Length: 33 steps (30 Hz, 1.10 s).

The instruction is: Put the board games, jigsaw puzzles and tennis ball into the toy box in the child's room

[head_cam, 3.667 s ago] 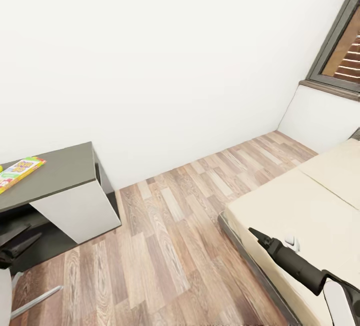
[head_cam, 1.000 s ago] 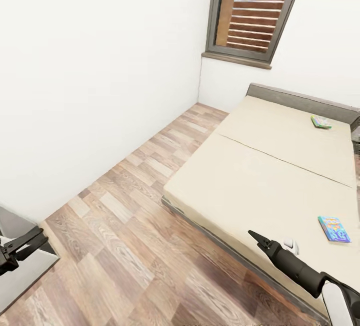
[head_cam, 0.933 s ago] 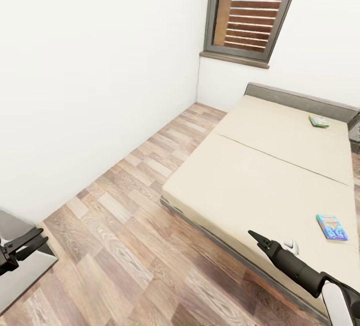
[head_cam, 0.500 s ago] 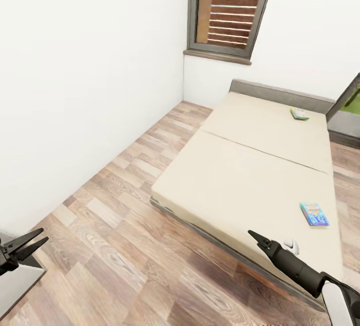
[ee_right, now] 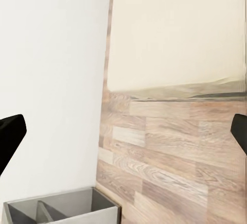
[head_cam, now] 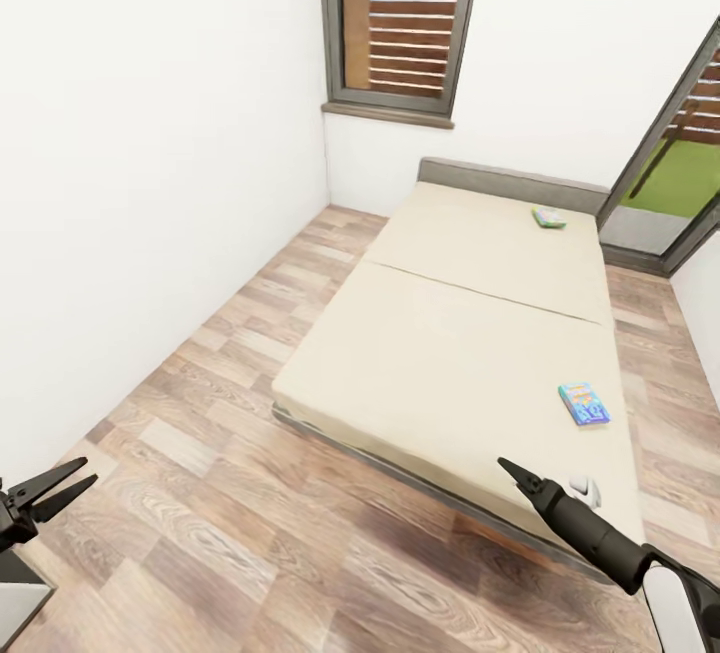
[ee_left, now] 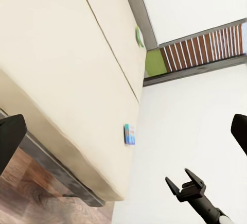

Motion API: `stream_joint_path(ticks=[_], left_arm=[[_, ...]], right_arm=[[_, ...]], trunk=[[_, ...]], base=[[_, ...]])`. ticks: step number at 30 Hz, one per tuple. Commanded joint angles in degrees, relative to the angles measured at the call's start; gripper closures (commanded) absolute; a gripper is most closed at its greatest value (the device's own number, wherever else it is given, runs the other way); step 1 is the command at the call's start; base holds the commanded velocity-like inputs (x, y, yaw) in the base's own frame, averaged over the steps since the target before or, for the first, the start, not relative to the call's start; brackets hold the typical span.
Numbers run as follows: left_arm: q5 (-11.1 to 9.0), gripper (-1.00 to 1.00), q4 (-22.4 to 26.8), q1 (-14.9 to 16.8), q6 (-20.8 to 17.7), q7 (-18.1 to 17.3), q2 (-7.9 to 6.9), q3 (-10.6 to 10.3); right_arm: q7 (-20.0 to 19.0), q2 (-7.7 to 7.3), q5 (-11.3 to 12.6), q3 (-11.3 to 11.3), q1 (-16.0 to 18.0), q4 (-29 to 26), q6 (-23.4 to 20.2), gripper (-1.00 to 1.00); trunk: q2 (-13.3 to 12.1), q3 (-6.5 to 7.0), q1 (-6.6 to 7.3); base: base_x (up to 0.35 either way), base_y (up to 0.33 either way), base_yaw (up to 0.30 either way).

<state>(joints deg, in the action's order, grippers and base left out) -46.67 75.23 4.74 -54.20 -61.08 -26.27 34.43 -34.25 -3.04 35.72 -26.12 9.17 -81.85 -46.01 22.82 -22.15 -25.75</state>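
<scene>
While the robot stands on the wood-plank floor [head_cam: 250, 493], the bed [head_cam: 450, 353] lies ahead of it, with its cream mattress split by a seam and a dark frame under it. Two board games rest on the mattress – the blue-yellow board game [head_cam: 584, 403] lies on the nearer half, close to the right edge, and the green-white board game [head_cam: 548, 217] lies on the far half, near the grey headboard [head_cam: 510, 180]. They are well apart from each other.

The left hand [head_cam: 62, 486] hangs over the floor with its two fingers spread apart, and it holds nothing. The right hand [head_cam: 510, 471] hovers above the near edge of the bed; in the left wrist view its fingers stand open and empty. A window with brown slats [head_cam: 400, 18] is in the wall behind the bed.
</scene>
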Motion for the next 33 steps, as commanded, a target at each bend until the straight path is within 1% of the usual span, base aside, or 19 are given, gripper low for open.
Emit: stream_joint_path(ticks=[1, 22, 25, 30, 33], left_arm=[[-0.1, -1.0, 0.0, 0.0, -0.3, -0.1, -0.01, 0.0], [0.2, -1.0, 0.0, 0.1, -0.2, 0.0, -0.01, 0.0], [0.8, -1.0, 0.1, 0.1, -0.2, 0.0, -0.01, -0.6], [2.8, -1.0, 0.1, 0.3, -0.2, 0.1, -0.01, -2.9], [3.8, -1.0, 0.1, 0.5, -0.2, 0.2, -0.01, -3.8]], right_arm=[[-0.1, -0.01, 0.1, -0.1, 0.1, 0.0, -0.2, -1.0], [0.0, 0.05, 0.0, -0.1, 0.1, 0.0, 0.2, -1.0], [0.1, 0.05, 0.1, 0.0, 0.1, 0.0, 0.3, -1.0], [2.0, 0.05, 0.0, 0.2, 0.1, 0.2, 0.3, -1.0], [3.1, 0.05, -0.6, 0.2, 0.1, 1.2, 0.3, -1.0]], trunk=[[0.1, 0.0, -0.03], [0.1, 1.94, -0.03], [0.1, 2.23, -0.03], [0.1, 2.7, -0.03], [0.1, 2.98, -0.03]], base=[[0.0, 0.0, -0.087], [0.0, 0.0, -0.01], [0.0, 0.0, 0.0], [0.0, 0.0, 0.0], [0.0, 0.0, 0.0]])
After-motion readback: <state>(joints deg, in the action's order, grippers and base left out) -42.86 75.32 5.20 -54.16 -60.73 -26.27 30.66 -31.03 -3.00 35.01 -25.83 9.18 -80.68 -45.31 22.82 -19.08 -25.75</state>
